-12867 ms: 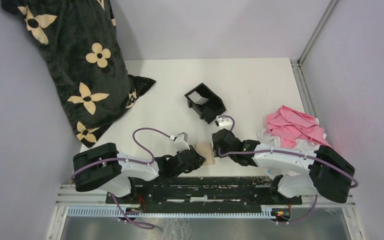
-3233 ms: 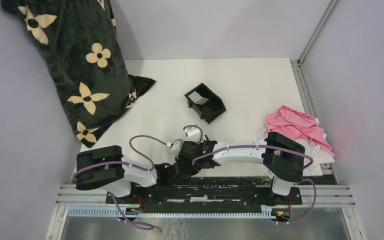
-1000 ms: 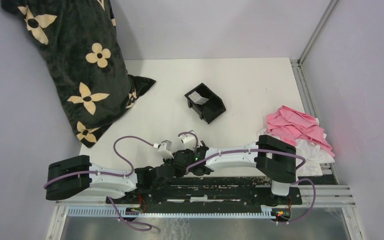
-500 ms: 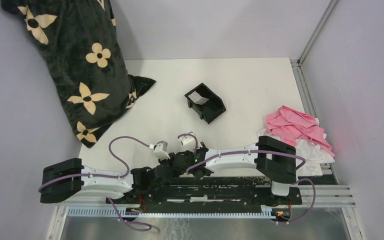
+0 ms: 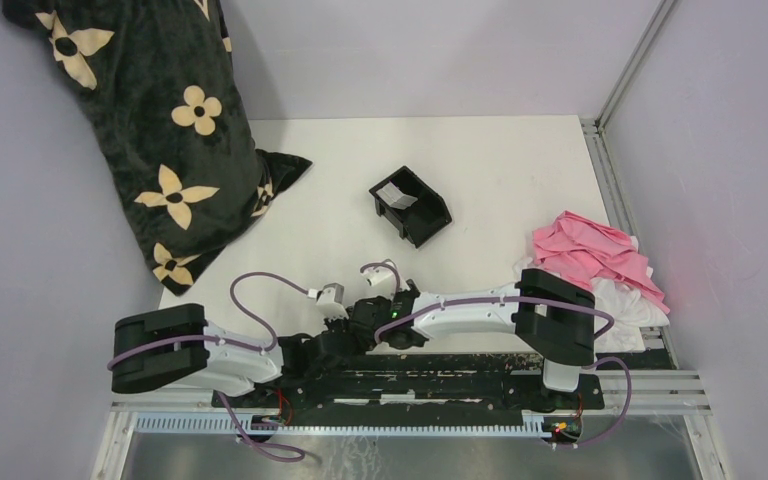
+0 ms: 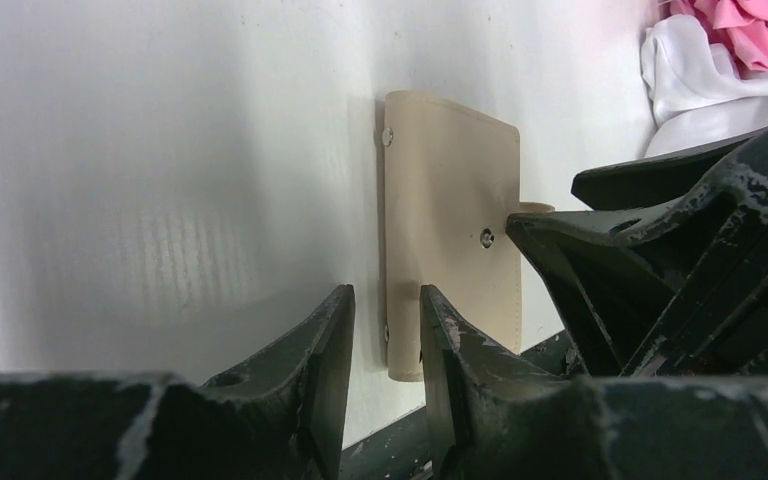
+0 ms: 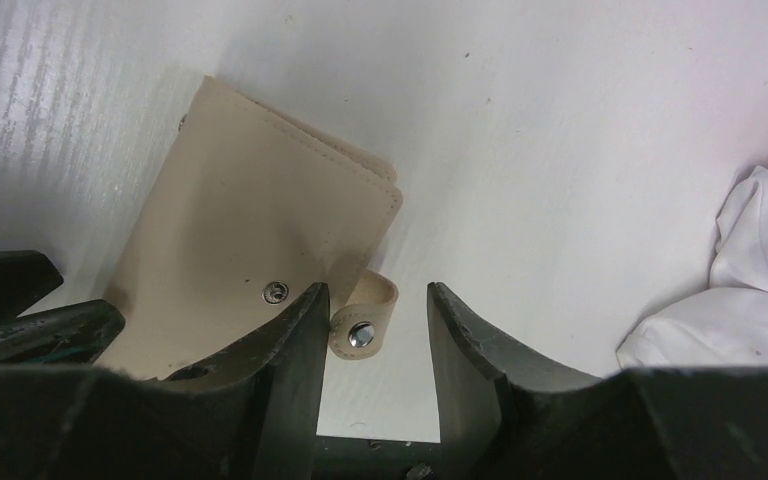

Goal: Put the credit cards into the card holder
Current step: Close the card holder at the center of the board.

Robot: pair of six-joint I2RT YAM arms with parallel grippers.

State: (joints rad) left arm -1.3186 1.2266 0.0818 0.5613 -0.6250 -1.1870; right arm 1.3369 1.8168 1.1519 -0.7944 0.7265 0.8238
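Here the tan card holder (image 7: 250, 230) lies closed and flat on the white table (image 5: 500, 180) at its near edge, its snap tab (image 7: 363, 318) undone. The right gripper (image 7: 375, 292) stands half-spread with that tab between its fingers. The left gripper (image 6: 385, 295), narrowly parted, straddles one edge of the holder without pinching it.

Left pincer (image 5: 343, 338) beside right pincer (image 5: 362, 320) at table (image 5: 520, 180) edge — black tray (image 5: 430, 222) (card (image 5: 396, 195) inside) beyond.

Robot lab (walled table (image 5: 500, 170), aluminium rails (image 5: 410, 405))
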